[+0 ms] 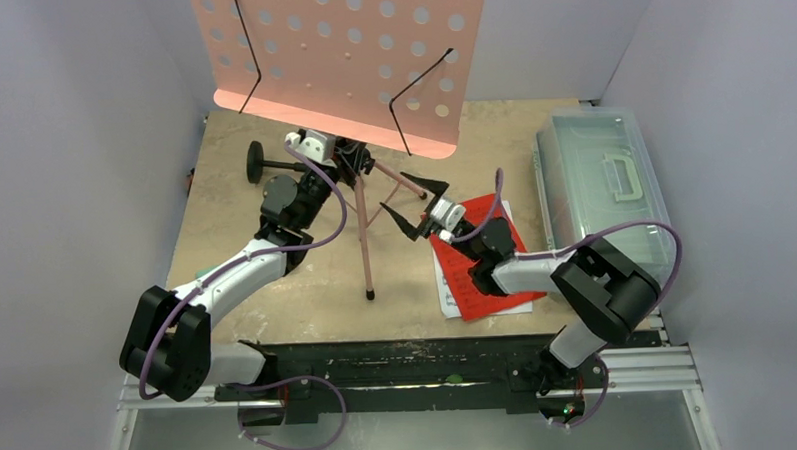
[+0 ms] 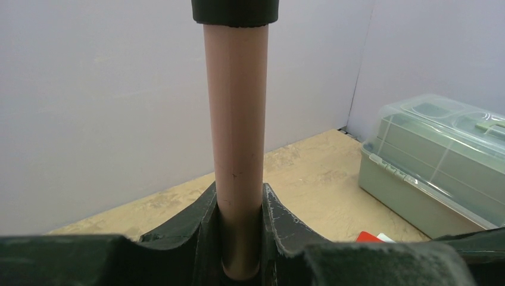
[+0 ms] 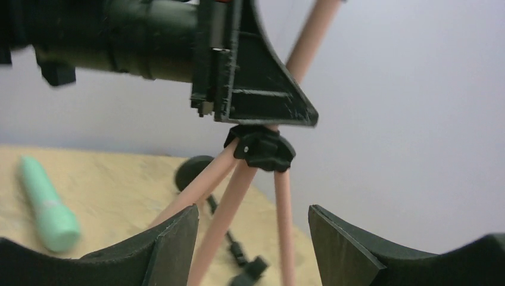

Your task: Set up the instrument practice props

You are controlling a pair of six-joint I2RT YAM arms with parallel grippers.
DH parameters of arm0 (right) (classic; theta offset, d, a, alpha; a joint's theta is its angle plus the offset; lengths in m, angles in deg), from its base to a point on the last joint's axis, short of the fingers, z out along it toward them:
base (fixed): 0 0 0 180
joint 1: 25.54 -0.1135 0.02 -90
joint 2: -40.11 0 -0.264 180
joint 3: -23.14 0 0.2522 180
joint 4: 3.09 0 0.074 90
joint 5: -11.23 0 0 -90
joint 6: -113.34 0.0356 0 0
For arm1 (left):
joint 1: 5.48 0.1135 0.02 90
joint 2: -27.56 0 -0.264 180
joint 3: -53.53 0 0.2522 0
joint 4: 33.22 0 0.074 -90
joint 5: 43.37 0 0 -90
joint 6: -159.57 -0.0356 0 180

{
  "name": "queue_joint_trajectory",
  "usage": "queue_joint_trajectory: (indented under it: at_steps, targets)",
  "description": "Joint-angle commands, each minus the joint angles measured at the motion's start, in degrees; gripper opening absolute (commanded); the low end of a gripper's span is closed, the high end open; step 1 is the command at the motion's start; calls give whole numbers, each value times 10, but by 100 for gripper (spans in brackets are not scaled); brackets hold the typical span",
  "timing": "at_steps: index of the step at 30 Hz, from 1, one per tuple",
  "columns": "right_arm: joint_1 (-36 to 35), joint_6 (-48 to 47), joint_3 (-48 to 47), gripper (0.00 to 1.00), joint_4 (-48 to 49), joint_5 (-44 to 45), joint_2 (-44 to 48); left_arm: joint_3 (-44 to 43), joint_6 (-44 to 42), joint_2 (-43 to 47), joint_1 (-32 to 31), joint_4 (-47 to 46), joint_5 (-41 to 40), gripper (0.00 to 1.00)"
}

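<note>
Lying at 11 o'clock on desk (image 1: 307,288): small black round-base stand (image 1: 257,162). Left gripper (image 1: 340,155) clamped on pole of pink music stand (image 1: 344,57), likely to hold it upright at 12. Right gripper (image 1: 411,205) wide open beside tripod legs (image 1: 365,246), gripping nothing. Sheet-music pages (image 1: 482,282) flat at 4 o'clock, under right arm (image 1: 536,270).

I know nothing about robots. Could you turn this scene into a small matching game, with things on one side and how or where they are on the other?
Things:
1. left hand
2. right hand
3. clear box
4. red pages

States:
a. lying flat next to the clear box
b. shut on the stand's pink pole
c. open, gripping nothing
d. lid closed, far right in the overhead view

Pairs: 1-b, 2-c, 3-d, 4-a
</note>
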Motion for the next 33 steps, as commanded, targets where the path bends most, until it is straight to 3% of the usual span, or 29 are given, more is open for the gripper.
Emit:
queue_joint_trajectory:
  at_steps: [1, 4, 9, 15, 19, 27, 33]
  targets:
    - [-4, -373, -54, 69, -85, -81, 23, -17, 12, 11, -5, 26, 21, 0]
    - [-4, -426, -91, 68, -129, -100, 29, -18, 13, 12, -5, 26, 21, 0]
    - [-4, -469, -151, 59, -217, -123, 14, -19, 16, 12, -5, 25, 23, 0]
    - [-4, -466, -172, 53, -175, -105, -28, -19, 15, 16, -5, 25, 21, 0]
    - [-4, -467, -183, 47, -201, -121, -32, -19, 15, 18, -5, 25, 22, 0]
    - [-3, -478, -201, 50, -201, -99, -60, -18, 15, 17, -4, 25, 22, 0]
    - [-3, -455, -202, 34, -180, -79, -73, -18, 15, 16, -4, 25, 22, 0]
